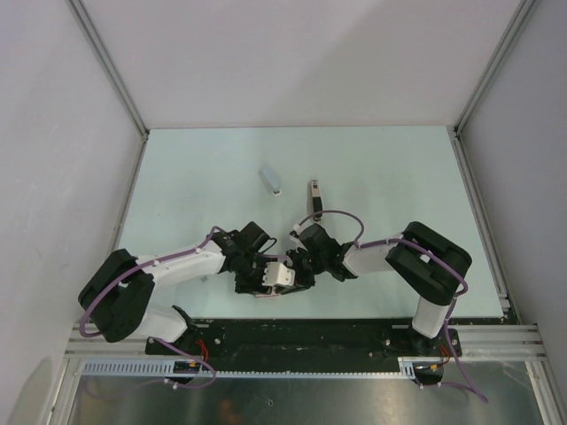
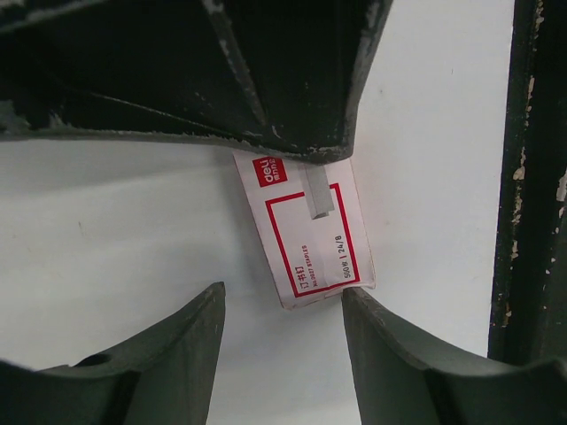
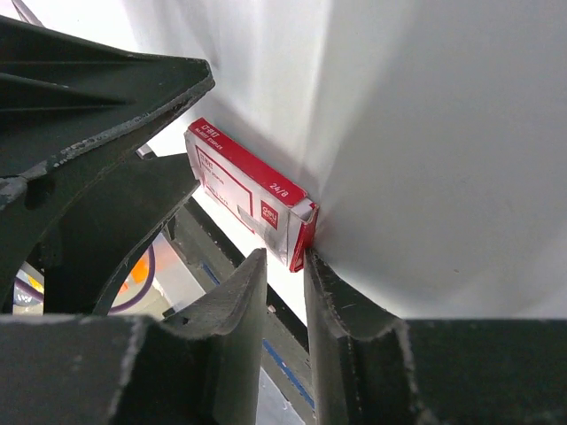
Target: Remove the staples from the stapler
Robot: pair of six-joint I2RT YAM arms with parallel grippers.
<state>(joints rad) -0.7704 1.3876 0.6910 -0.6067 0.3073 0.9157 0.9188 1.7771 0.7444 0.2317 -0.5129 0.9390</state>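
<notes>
The pink-and-white block between my grippers is a red-and-white card box printed "STAPLES", lying on the table. A grey strip of staples shows on its top face. My right gripper is shut on the box's open end, and its finger covers that end in the left wrist view. My left gripper is open at the box's other end, its right fingertip touching the corner. A small pale blue-grey stapler-like block lies far from both grippers.
A thin dark bar with a pale end lies on the table behind the right gripper. The left gripper works close to the table's near edge and the black base rail. Grey walls enclose the table.
</notes>
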